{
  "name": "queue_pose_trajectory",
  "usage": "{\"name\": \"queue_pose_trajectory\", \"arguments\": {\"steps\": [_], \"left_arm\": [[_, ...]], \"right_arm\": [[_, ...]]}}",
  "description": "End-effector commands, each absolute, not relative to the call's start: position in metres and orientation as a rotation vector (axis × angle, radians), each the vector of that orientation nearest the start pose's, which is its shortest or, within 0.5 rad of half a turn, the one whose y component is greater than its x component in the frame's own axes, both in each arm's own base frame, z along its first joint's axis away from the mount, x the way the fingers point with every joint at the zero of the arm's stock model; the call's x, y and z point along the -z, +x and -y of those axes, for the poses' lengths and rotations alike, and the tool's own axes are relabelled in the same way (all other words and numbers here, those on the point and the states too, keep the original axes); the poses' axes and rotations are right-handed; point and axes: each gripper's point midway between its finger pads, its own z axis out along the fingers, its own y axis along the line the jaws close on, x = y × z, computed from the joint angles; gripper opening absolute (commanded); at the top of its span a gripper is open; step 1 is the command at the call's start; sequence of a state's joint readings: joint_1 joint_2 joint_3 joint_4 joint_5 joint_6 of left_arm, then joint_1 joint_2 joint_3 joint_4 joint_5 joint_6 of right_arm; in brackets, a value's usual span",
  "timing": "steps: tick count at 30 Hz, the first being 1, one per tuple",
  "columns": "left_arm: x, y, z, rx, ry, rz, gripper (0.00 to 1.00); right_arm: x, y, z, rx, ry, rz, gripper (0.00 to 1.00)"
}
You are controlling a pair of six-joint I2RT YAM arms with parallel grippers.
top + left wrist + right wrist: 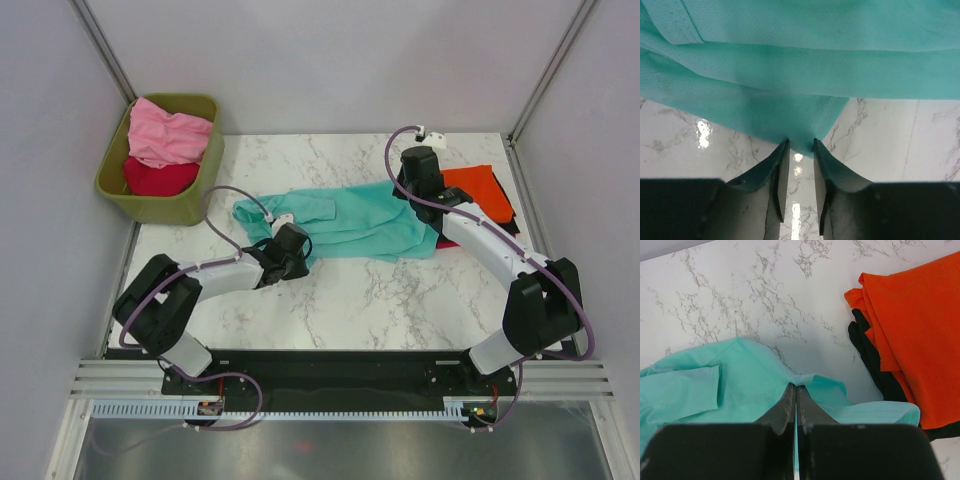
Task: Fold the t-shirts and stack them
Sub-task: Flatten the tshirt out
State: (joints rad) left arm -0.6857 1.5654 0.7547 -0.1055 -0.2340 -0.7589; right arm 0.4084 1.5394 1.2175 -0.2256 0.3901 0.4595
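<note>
A teal t-shirt (350,220) lies spread and rumpled on the marble table (400,290). My left gripper (288,230) is at its near left edge. In the left wrist view the gripper (801,145) is open by a narrow gap, with a corner of the teal t-shirt (805,65) at its fingertips. My right gripper (410,190) is at the shirt's far right edge. In the right wrist view it (796,387) is shut on a raised fold of the teal t-shirt (715,390). An orange t-shirt (482,190) lies folded on a black t-shirt (875,365) at the right.
An olive-green bin (190,208) stands at the far left with a pink t-shirt (168,135) and a red t-shirt (158,178) in it. Grey walls close in the table at the back and sides. Purple cables loop from both arms.
</note>
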Motion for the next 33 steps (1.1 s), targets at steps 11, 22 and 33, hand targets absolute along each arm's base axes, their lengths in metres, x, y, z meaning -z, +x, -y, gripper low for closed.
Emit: {"name": "queue_pose_trajectory", "arguments": {"steps": [11, 22, 33], "left_arm": [[-0.106, 0.296, 0.170, 0.250, -0.240, -2.208, 0.02], [-0.222, 0.256, 0.117, 0.478, -0.405, -1.785, 0.02], [-0.344, 0.254, 0.082, 0.502, -0.614, -1.544, 0.02]], "right_arm": [[-0.192, 0.432, -0.123, -0.117, 0.332, -2.053, 0.00], [-0.195, 0.439, -0.106, -0.103, 0.413, -2.034, 0.00], [-0.225, 0.558, -0.105, -0.024, 0.405, -2.053, 0.52]]}}
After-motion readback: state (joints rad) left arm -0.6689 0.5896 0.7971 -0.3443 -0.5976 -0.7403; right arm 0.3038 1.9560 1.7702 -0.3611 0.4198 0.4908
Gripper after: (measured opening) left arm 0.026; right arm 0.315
